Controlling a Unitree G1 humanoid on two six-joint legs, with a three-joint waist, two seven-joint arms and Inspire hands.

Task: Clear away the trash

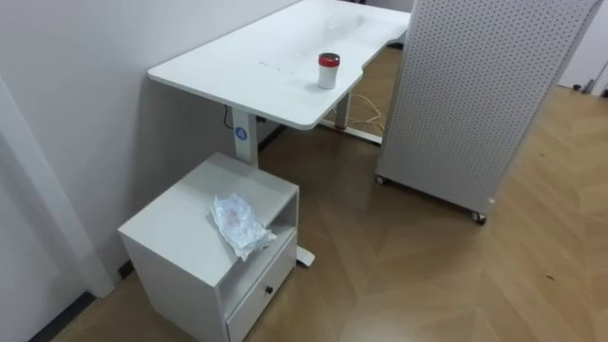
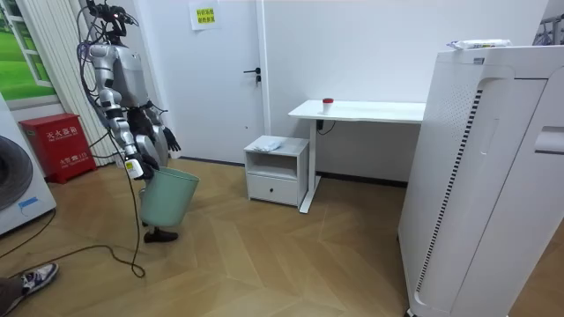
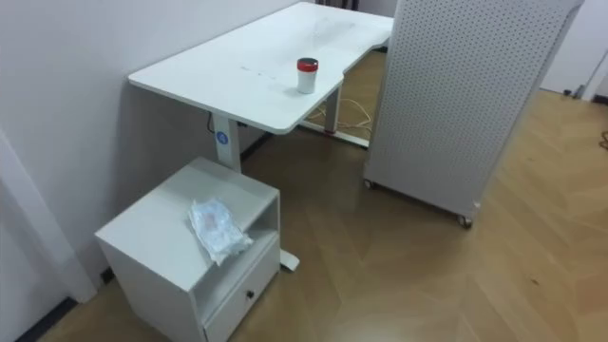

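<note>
A crumpled clear plastic wrapper (image 1: pixel 239 224) lies on top of the low white cabinet (image 1: pixel 176 242), near its front edge; the wrapper (image 3: pixel 217 228) and the cabinet (image 2: pixel 277 167) stand beside the desk. In the room view I stand a few steps to the cabinet's left, facing it. My right hand (image 2: pixel 133 165) is at the rim of a light green bin (image 2: pixel 167 197) and holds it off the floor. My left hand (image 2: pixel 166 139) hangs in front of my waist with its fingers spread and holds nothing.
A white desk (image 1: pixel 256 66) stands against the wall behind the cabinet and bears a small white can with a red lid (image 1: pixel 328 70). A white perforated panel on castors (image 1: pixel 465 104) stands to the right. Bare wood floor lies between me and the cabinet.
</note>
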